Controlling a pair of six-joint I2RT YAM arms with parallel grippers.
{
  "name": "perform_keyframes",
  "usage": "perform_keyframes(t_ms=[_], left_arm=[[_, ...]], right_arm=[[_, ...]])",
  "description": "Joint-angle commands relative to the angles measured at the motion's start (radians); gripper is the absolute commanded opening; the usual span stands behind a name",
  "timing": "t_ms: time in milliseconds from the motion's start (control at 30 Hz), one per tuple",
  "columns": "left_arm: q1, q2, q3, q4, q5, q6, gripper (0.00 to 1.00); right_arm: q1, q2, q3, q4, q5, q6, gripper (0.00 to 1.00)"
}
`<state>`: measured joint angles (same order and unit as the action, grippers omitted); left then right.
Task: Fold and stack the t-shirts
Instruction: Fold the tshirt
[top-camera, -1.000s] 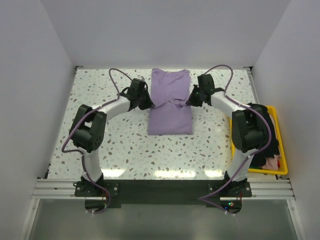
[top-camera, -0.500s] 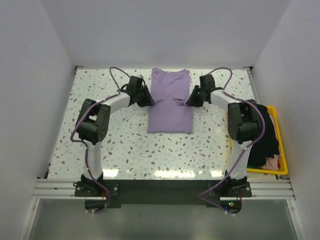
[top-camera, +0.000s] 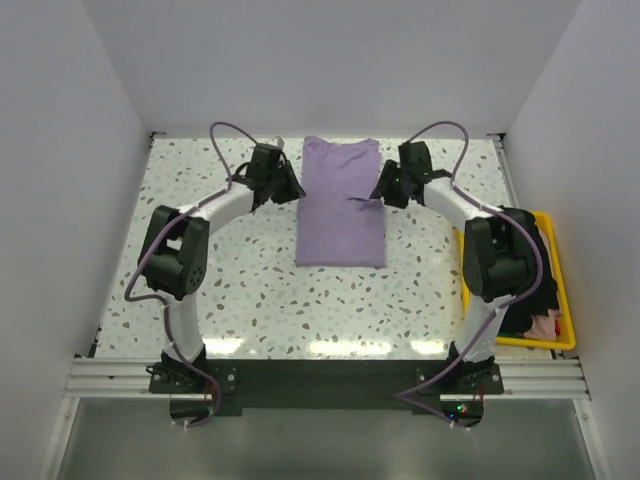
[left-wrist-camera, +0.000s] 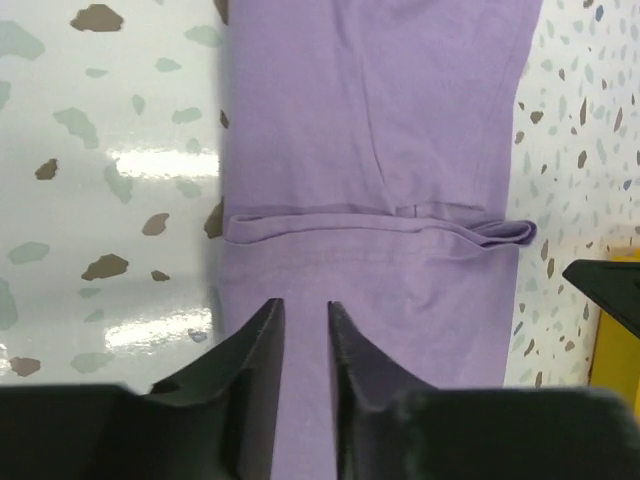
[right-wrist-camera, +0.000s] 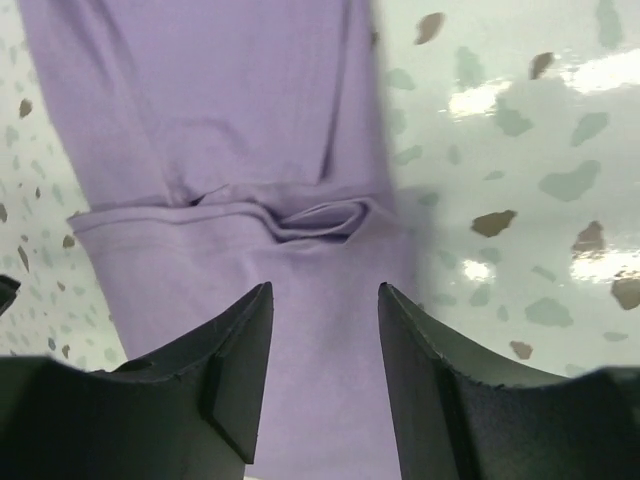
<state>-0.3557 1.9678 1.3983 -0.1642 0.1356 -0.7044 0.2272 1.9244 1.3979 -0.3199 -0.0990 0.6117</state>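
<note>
While both arms hang at the sides of the lavender t-shirt (top-camera: 340, 205), which lies folded flat on the desk (top-camera: 260, 290) in the upper middle of the top view, neither holds cloth. The left gripper (left-wrist-camera: 305, 310) shows only a narrow slit between its fingers; the right gripper (right-wrist-camera: 325, 295) is partly open. I worry about the bunched ridge (right-wrist-camera: 310, 218) across the shirt: a pinch catching one layer, or uneven pulls, would probably drag the fold open. The black t-shirt (top-camera: 548, 285) sits in the yellow bin (top-camera: 520, 342) at right.
</note>
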Motion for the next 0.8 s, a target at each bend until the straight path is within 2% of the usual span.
perform_keyframes(t_ms=[0, 67, 133, 300, 400, 533, 767], left_arm=[[-0.054, -0.038, -0.004, 0.015, -0.033, 0.033, 0.25], [-0.075, -0.021, -0.005, 0.022, -0.03, 0.028, 0.14], [-0.089, 0.008, 0.01, 0.025, -0.024, 0.028, 0.1], [-0.097, 0.089, 0.054, 0.041, 0.007, 0.033, 0.09], [-0.069, 0.127, 0.068, 0.052, 0.021, 0.033, 0.09], [-0.034, 0.166, 0.076, 0.04, 0.038, 0.034, 0.08], [-0.015, 0.183, 0.07, 0.04, 0.048, 0.031, 0.08]], right_arm=[[0.096, -0.067, 0.006, -0.039, 0.096, -0.069, 0.48], [0.136, -0.042, 0.018, -0.047, 0.114, -0.089, 0.45], [0.153, -0.012, 0.048, -0.051, 0.107, -0.104, 0.44], [0.158, 0.131, 0.153, -0.105, 0.119, -0.125, 0.42], [0.118, 0.192, 0.211, -0.11, 0.101, -0.109, 0.4], [0.041, 0.231, 0.224, -0.075, -0.054, -0.067, 0.38], [-0.032, 0.262, 0.233, -0.059, -0.183, -0.04, 0.38]])
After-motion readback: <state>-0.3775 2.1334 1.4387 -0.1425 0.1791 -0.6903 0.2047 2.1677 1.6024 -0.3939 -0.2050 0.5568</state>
